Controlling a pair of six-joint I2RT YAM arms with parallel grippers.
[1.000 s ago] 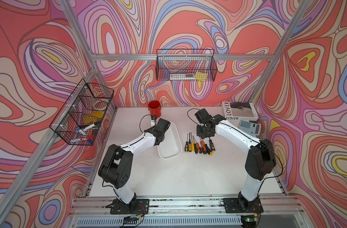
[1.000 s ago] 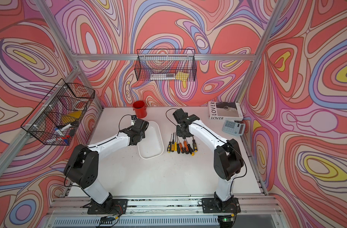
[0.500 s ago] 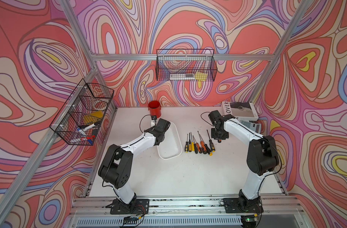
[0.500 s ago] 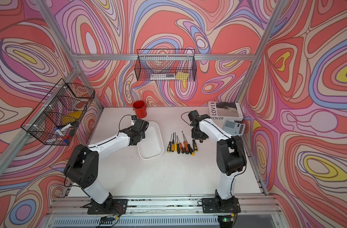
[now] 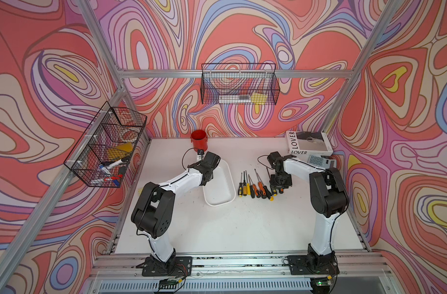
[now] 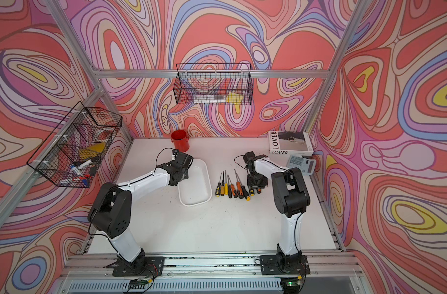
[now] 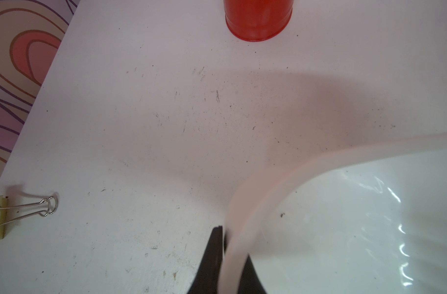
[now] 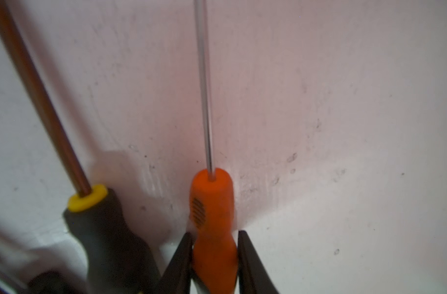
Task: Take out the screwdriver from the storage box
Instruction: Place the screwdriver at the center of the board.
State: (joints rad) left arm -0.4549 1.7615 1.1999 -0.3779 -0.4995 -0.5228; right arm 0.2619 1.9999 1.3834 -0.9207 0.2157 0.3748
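The storage box point(image 5: 218, 202) point(image 6: 195, 202), a shallow white tub, lies left of centre and shows nothing inside in both top views. My left gripper point(image 7: 230, 244) is shut on its rim point(image 7: 255, 203) at the far left corner, under the wrist point(image 5: 209, 165). Right of the box, several screwdrivers point(image 5: 253, 184) point(image 6: 232, 187) lie side by side on the table. My right gripper point(image 8: 214, 235) point(image 5: 280, 187) is at the row's right end, low over the table. It is shut on the handle of an orange screwdriver point(image 8: 212, 203), beside a black-and-yellow one point(image 8: 102, 229).
A red cup point(image 5: 199, 140) stands behind the box. A book point(image 5: 307, 143) and a calculator point(image 5: 319, 161) lie at the back right. Black wire baskets hang on the left wall point(image 5: 105, 145) and the back wall point(image 5: 239, 86). A binder clip point(image 7: 26, 211) lies near the table's left edge.
My right arm has swung from above the screwdrivers to the right end of the row and come down there with the orange screwdriver. The left arm has moved slightly.
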